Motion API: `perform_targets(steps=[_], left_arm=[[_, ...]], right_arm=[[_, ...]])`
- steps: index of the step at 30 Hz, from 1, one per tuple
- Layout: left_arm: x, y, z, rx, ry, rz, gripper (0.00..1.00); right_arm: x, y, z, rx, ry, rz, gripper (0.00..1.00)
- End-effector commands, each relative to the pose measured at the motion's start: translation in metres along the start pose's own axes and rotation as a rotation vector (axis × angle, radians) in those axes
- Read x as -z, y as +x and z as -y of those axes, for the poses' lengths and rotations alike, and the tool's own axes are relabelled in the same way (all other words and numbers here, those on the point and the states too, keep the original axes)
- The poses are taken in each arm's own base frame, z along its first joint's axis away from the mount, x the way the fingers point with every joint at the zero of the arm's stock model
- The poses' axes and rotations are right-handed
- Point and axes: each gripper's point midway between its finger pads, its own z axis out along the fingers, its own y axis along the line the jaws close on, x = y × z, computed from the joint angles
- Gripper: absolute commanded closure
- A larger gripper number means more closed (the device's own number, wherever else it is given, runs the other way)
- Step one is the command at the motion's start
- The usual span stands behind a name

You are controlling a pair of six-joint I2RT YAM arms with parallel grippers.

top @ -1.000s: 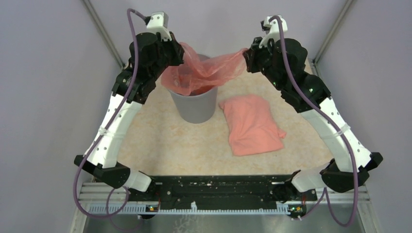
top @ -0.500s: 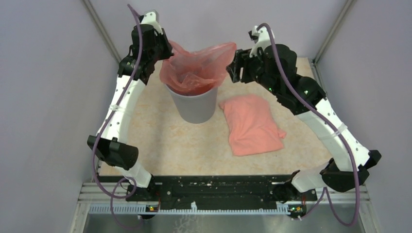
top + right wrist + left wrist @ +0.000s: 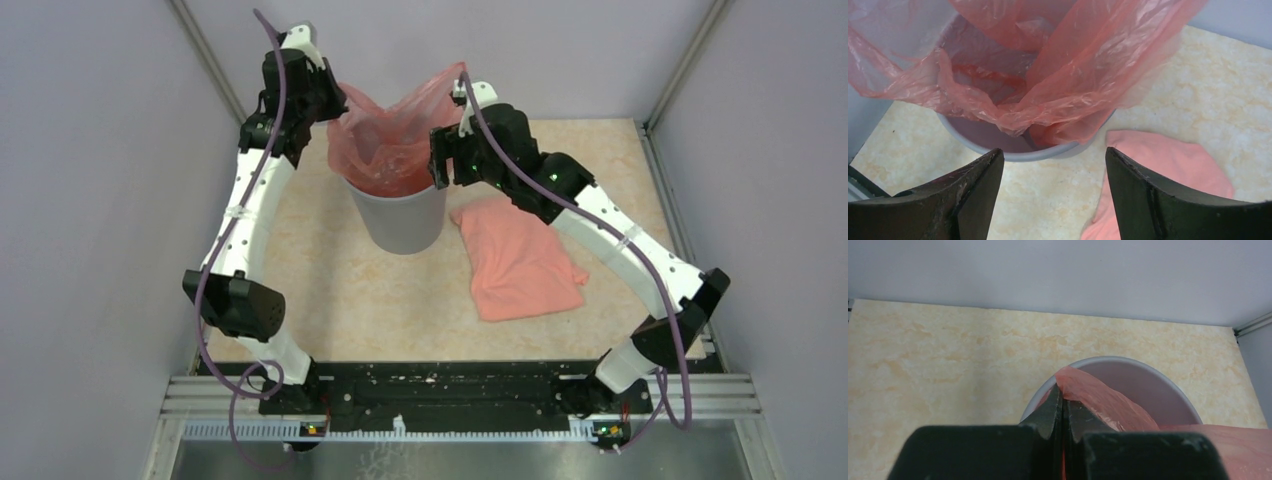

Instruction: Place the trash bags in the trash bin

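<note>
The grey trash bin (image 3: 400, 220) stands at the back of the table. One orange-red trash bag (image 3: 392, 135) hangs into it, its top rising in a peak above the rim. My left gripper (image 3: 330, 105) is shut on that bag's left edge (image 3: 1098, 400), just over the bin's rim (image 3: 1148, 371). My right gripper (image 3: 437, 165) is open beside the bin's right side, with nothing between its fingers. In its wrist view this gripper (image 3: 1053, 152) hovers above the bin's rim (image 3: 1073, 145), the bag (image 3: 1058, 65) loose ahead of it. A second trash bag (image 3: 520, 258) lies folded flat on the table, to the right of the bin.
Grey walls enclose the marbled tabletop (image 3: 330, 290) on the left, back and right. The folded bag (image 3: 1168, 170) lies under and to the right of my right gripper. Both arm bases sit on the black rail (image 3: 450, 385) at the near edge.
My right gripper has opened and let go of the bag's right edge, then swung left toward the bin. The freed edge now stands up. My left arm came down and drew back, still gripping.
</note>
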Motion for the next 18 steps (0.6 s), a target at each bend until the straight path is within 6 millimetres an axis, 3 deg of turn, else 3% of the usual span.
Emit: perform_targets(steps=[1, 9, 18], left_arm=[[-0.007, 0.005, 0.005, 0.001, 0.040, 0.008, 1.00], [-0.023, 0.030, -0.009, -0.012, 0.000, -0.032, 1.00], [-0.030, 0.030, -0.011, -0.027, 0.003, -0.022, 1.00]], right_arm=[[-0.002, -0.020, -0.005, -0.043, -0.032, 0.064, 0.26], [0.017, -0.023, -0.009, -0.003, -0.020, 0.097, 0.25], [-0.023, 0.009, 0.012, -0.054, 0.006, 0.015, 0.25]])
